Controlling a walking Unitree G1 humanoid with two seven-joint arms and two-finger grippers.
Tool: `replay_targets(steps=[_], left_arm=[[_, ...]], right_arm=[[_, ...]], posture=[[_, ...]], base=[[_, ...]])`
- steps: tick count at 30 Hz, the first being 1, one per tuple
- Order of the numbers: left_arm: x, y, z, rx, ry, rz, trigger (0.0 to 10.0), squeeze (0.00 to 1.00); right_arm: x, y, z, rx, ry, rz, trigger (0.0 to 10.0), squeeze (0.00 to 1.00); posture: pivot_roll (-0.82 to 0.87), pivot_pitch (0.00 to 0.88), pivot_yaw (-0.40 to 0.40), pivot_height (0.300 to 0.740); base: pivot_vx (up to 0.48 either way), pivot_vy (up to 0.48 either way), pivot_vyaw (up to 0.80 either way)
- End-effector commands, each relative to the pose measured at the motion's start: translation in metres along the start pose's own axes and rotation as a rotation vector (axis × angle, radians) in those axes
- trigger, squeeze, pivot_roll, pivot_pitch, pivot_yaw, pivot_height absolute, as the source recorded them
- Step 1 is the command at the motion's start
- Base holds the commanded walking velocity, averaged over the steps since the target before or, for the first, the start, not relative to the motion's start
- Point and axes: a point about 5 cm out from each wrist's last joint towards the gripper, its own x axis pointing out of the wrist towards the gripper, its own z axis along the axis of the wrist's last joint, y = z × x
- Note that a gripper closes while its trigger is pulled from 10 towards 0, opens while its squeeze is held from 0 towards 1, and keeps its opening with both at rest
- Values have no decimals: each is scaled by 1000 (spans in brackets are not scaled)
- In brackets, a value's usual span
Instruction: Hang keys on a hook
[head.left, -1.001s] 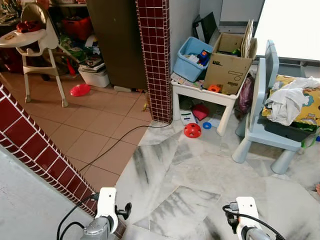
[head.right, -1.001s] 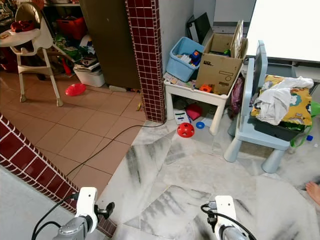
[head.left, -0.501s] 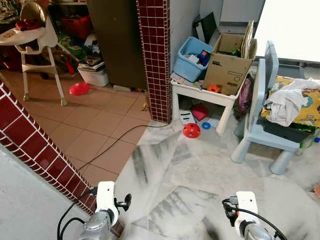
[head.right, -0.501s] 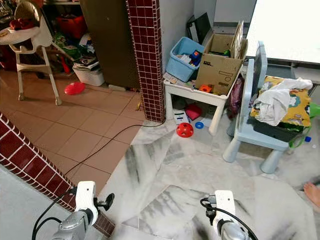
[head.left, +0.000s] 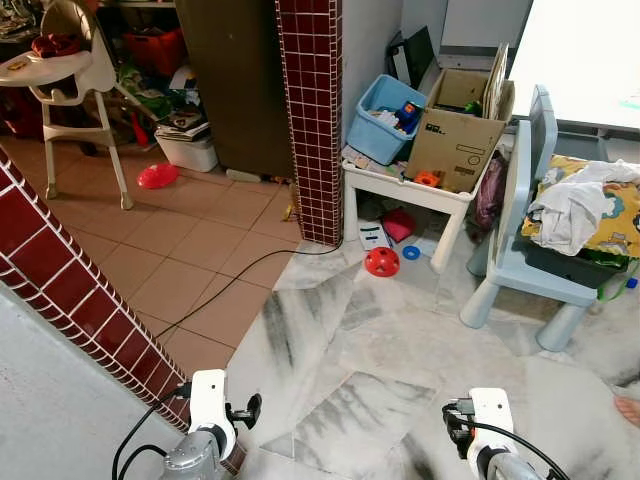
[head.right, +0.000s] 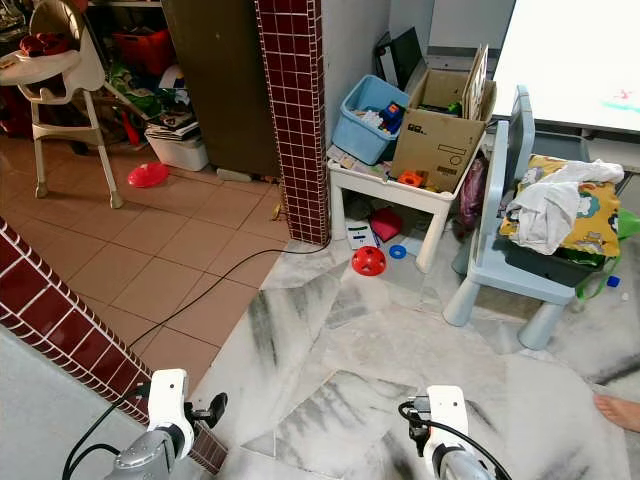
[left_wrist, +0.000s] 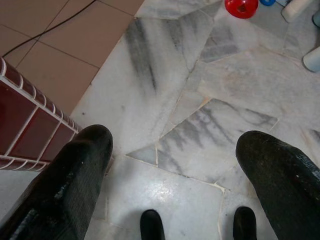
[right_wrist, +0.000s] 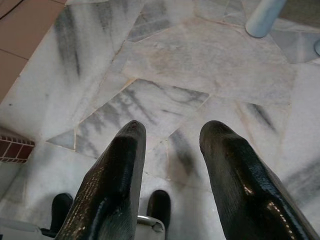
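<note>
While both arms hang low at the near edge of the scene, the left gripper (left_wrist: 172, 165) points down at grey-veined marble floor (head.left: 400, 340) with its two black fingers (left_wrist: 75, 175) set wide apart and nothing between them. The right gripper (right_wrist: 172, 150) also hangs over the marble, its fingers (right_wrist: 115, 175) parted by a narrower gap and likewise empty. Keys and a hook cannot be made out anywhere in these views.

At the near left, a low wall edged with dark red tiles (head.left: 70, 290) runs diagonally, just beside the left arm. A black cable (head.left: 240, 285) trails across the terracotta tiled floor (head.left: 170, 240) toward a red-tiled pillar (head.left: 310, 110) in the middle distance. Right of the pillar stands a small white table (head.left: 400, 185) carrying a blue bin (head.left: 385, 115) of toys and an open cardboard box (head.left: 455, 140); a red ball (head.left: 383, 261) (perforated, it seems) lies on the floor before it. Farther right, a pale blue chair (head.left: 525, 250) holds a heap of cloth (head.left: 580, 205). At the far left stands a white high chair (head.left: 70, 80), with a red dish (head.left: 158, 177) on the floor near it. A person's bare foot (head.right: 615, 410) shows at the near right edge.
</note>
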Motion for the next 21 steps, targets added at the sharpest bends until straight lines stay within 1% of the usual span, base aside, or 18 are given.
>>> replay_targets(steps=[1,5,9,15,21], left_arm=[[-1,4,0,14,-4,7,10000,0],[-3,6,-1,24,-10,-3,10000,0],[-6,7,-5,26,-24,-19,10000,0],[-10,9,-16,27,11,-22,10000,0],[-14,12,-25,26,31,-17,10000,0]], right_arm=[[-1,3,-4,8,9,14,10000,0],[-2,6,-8,13,13,23,10000,0],[-5,8,-14,20,16,30,10000,0],[-11,7,-26,24,41,25,10000,0],[-15,7,-34,32,54,22,10000,0]], posture=[[-85,0,46,721],[-83,0,52,721],[-80,28,56,721],[-71,61,56,721],[-68,78,57,721]], base=[[0,0,0],[0,0,0],[0,0,0],[0,0,0],[0,0,0]])
